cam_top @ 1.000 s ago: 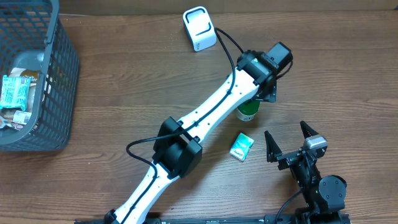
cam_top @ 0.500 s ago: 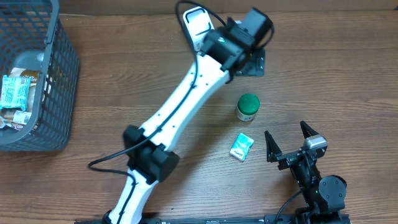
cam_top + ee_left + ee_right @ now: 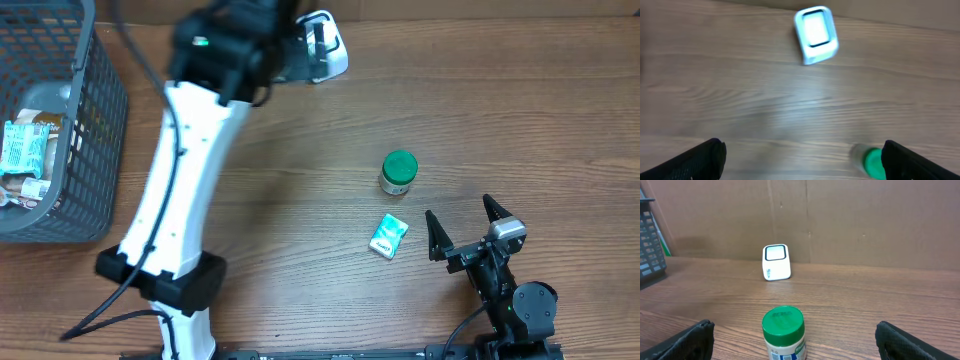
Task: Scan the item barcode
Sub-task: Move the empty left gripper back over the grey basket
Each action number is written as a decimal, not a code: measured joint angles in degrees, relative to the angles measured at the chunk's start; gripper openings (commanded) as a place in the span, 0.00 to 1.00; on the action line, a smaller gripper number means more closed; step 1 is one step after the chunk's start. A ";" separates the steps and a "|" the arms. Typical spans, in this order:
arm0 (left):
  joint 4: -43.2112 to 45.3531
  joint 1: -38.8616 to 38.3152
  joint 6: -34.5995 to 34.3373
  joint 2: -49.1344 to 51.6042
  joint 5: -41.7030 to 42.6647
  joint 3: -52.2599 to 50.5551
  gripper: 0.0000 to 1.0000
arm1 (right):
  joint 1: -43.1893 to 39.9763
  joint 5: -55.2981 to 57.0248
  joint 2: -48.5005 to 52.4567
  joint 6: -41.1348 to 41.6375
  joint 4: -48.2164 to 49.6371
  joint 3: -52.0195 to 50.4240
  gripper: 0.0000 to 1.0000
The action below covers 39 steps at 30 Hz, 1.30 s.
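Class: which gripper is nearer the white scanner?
Left. The left gripper moves open high above the table; the right gripper sits far off, beyond the green-lidded jar.

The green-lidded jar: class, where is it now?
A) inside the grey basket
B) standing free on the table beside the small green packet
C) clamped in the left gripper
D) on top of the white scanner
B: the green-lidded jar stands upright on the bare table, with the small green packet lying close by.
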 measured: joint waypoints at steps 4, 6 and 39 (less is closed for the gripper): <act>-3.78 4.04 1.44 -0.17 -0.15 0.02 1.00 | 0.00 -0.02 0.00 -0.02 0.00 0.00 1.00; -4.76 5.81 1.99 -0.17 -0.15 0.02 1.00 | 0.00 -0.02 0.00 0.00 0.00 0.00 1.00; 0.72 19.96 7.26 -9.84 7.76 0.02 0.87 | 0.00 -0.02 0.00 -0.02 0.00 0.00 1.00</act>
